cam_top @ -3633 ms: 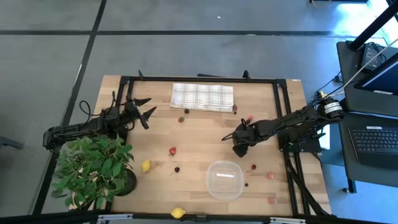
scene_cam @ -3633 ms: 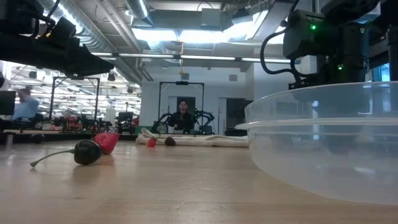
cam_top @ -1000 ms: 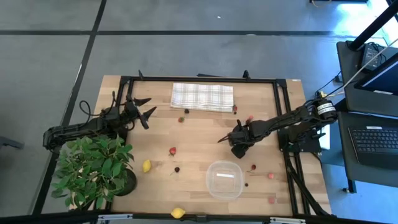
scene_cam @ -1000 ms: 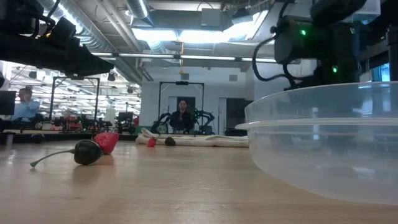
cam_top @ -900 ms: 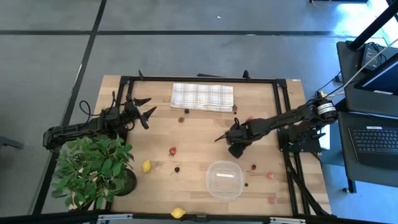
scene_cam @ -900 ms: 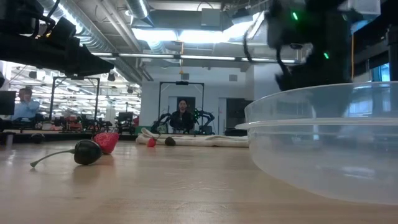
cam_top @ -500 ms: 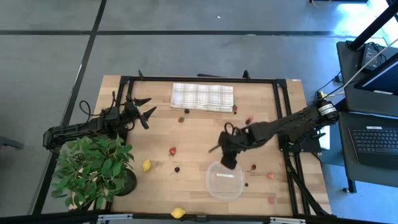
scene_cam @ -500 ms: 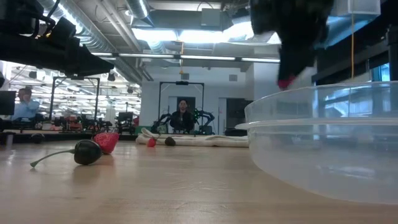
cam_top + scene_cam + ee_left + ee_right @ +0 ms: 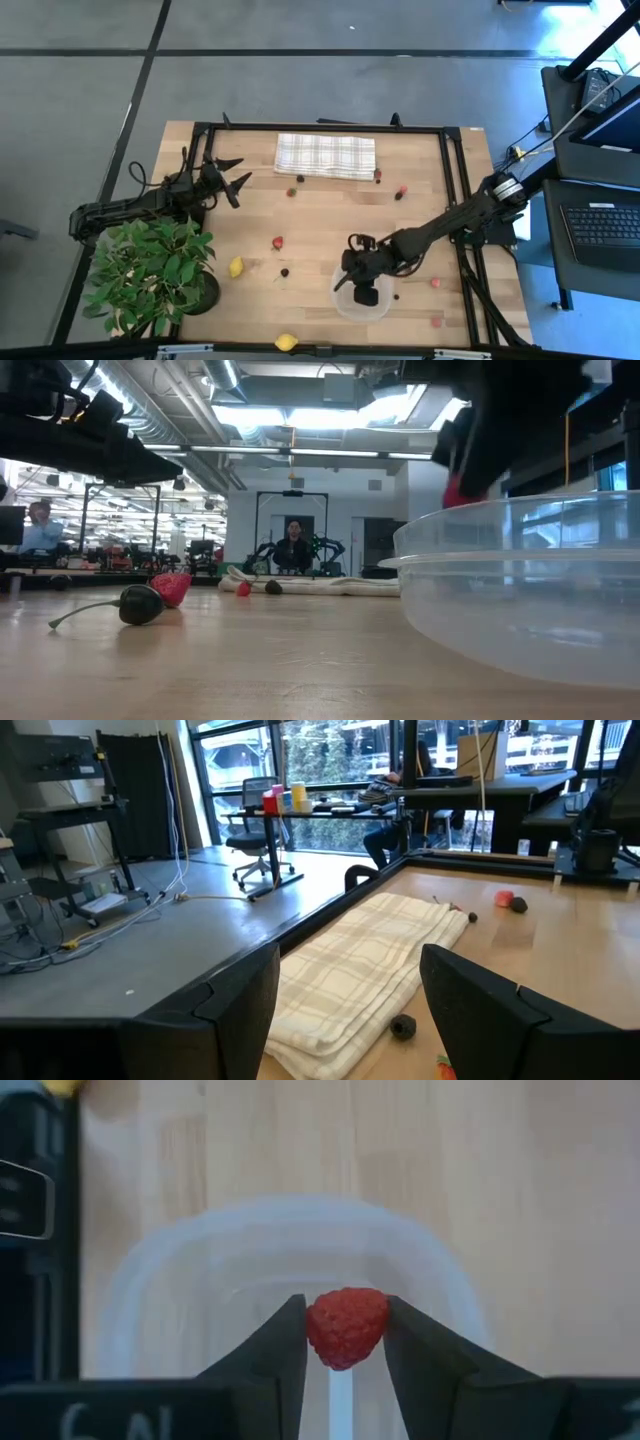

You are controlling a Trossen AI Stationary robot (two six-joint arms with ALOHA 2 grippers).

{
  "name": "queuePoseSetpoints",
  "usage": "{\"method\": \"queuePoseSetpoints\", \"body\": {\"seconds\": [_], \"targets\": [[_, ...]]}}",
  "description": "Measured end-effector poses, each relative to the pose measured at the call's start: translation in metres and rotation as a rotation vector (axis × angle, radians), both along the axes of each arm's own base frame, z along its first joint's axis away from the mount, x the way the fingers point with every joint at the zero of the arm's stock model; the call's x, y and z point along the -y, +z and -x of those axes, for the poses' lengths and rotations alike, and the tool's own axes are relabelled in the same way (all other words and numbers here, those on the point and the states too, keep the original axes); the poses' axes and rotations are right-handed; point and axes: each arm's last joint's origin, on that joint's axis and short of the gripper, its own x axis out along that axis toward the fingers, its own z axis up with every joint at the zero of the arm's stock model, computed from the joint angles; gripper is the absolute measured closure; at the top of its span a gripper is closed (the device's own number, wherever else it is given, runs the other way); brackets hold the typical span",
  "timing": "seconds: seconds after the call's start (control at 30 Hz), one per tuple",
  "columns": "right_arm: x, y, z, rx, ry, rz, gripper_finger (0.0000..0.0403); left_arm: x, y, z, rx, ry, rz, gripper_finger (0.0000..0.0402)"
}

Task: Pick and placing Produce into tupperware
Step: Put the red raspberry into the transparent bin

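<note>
Wooden table (image 9: 320, 200): tupperware (image 9: 180, 1270) empty; right fingers (image 9: 270, 1360) pinch raspberry (image 9: 346, 1326) above.

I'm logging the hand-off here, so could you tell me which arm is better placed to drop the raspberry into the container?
The right. Its gripper is shut on the raspberry directly above the tupperware. The left gripper is open, far across the table near the checked cloth.

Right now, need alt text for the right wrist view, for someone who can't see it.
A red raspberry is pinched between the right gripper's two dark fingers, held directly above the clear tupperware, which looks empty. The container sits on the light wooden table, with a bit of yellow fruit at one corner of the picture.
</note>
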Motion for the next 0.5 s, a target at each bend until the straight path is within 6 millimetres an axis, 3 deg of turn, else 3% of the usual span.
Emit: {"method": "queuePoseSetpoints", "body": {"seconds": [0.3,0.5], "targets": [[-0.015,-0.038,-0.002,-0.115,-0.036,-0.010,0.0283,0.000,0.000,0.000,0.000,0.000,0.000,0.0164],[-0.016,-0.051,-0.004,-0.143,-0.039,0.005,0.0283,0.000,0.000,0.000,0.001,0.000,0.002,0.0164]]}}
